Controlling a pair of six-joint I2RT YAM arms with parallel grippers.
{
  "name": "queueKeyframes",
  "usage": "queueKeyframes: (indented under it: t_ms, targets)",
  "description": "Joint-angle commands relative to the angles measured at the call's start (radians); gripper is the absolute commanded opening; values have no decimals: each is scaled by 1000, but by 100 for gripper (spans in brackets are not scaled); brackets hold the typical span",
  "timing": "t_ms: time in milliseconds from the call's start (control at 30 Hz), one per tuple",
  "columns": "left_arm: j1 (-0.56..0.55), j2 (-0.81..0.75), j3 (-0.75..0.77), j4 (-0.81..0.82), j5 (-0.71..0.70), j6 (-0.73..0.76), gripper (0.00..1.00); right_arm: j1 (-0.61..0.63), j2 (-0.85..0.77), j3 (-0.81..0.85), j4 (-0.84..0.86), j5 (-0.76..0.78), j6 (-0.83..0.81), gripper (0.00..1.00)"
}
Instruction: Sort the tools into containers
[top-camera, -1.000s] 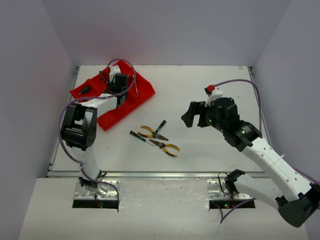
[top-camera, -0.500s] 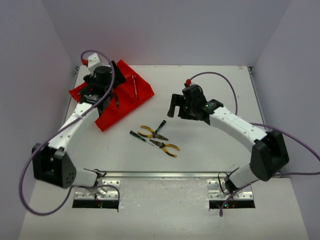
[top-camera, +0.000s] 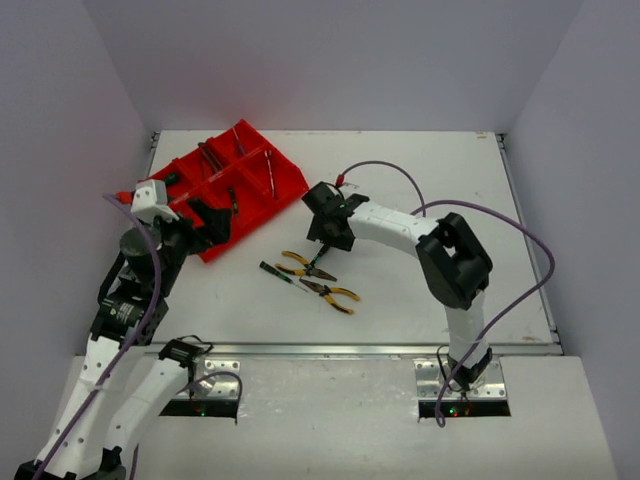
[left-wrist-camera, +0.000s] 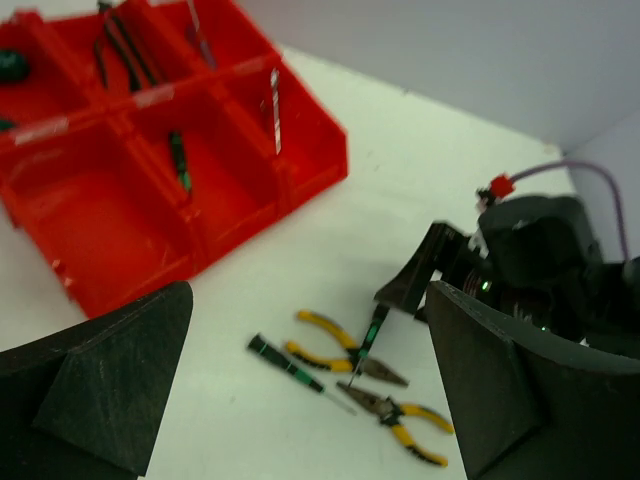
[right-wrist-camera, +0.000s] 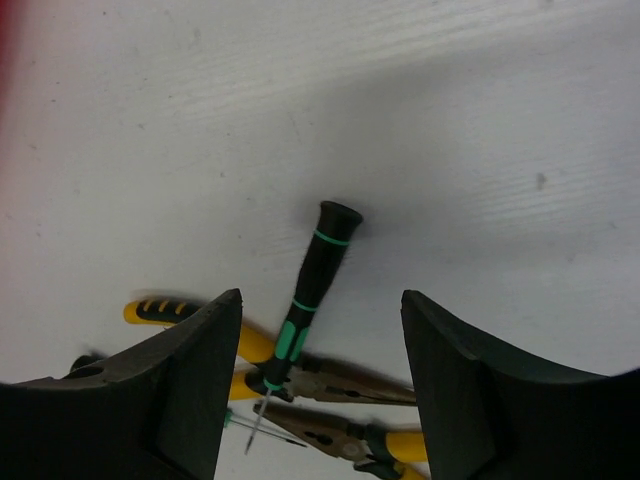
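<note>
The white desk (top-camera: 420, 160) is lying bare and faintly scuffed right under the right gripper (right-wrist-camera: 320, 300), spreading out to pale lilac walls (top-camera: 330, 60) that are closing it in on three sides.

That right gripper is closing, its jaws partly open on either side of a green-black screwdriver (right-wrist-camera: 310, 285) near the middle of the desk. I cannot tell whether the fingers are touching it. The screwdriver's tip is resting against two yellow-handled pliers (top-camera: 305, 265), which are lying just toward the near edge, with a second screwdriver (top-camera: 275, 271) beside them on the left.

The left gripper (left-wrist-camera: 310, 340) is hovering released, holding nothing, raised over the near left part of the desk beside the red tray (top-camera: 230, 238). The tray is sitting at an angle in the far left corner.

The left wrist view is showing the tray's compartments most plainly: a green screwdriver (left-wrist-camera: 180, 160) in one, a silver tool (left-wrist-camera: 273, 110) in the next, dark-handled pliers (left-wrist-camera: 120, 55) farther back. The right wrist view is catching none of that, only the screwdriver and pliers close up. Only the overhead view is taking in both arms.
</note>
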Motion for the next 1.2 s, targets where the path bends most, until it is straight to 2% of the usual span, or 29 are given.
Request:
queueKeyframes:
  t_ms: [0,200,333,400,567,633,667,700,733,767,833,867,933,1033,1167]
  targets:
    - [-6,-54,-38,-81,2,34,100,25,101,119,-63,52,127,62]
    - [-6,-83,-67,-49,34,32,100,43,134,51,-33,56,228,47]
    - [-6,-70,-69,-49,53,36,100,42,122,28,-31,62,269,17]
    - [-6,-69,-72,-42,58,36,100,43,97,18,-22,75,273,14]
    - [-6,-27,-63,-28,125,24,100,37,4,-13,99,81,149,4]
    - [-6,20,-56,-2,228,-21,100,37,-94,-87,226,48,21,0]
    - [-6,46,-67,26,293,-52,100,36,-177,-126,291,15,-98,0]
    - [-6,56,-83,95,415,-71,100,37,-228,-212,415,-70,-222,0]
    - [-6,71,-121,144,483,-113,100,37,-319,-260,484,-126,-290,0]
    - [-6,71,-121,205,565,-113,100,37,-320,-309,552,-201,-354,0]
    - [-7,95,-216,455,785,-223,100,37,-491,-481,738,-483,-548,0]
    - [-8,107,-248,551,831,-270,100,37,-558,-538,785,-604,-619,0]
    - [-13,124,-300,666,888,-356,100,37,-682,-600,808,-751,-676,0]
    - [-55,152,-364,957,907,-490,100,39,-816,-719,909,-893,-682,0]
    - [-175,208,-336,971,812,-466,99,39,-884,-734,918,-895,-664,0]
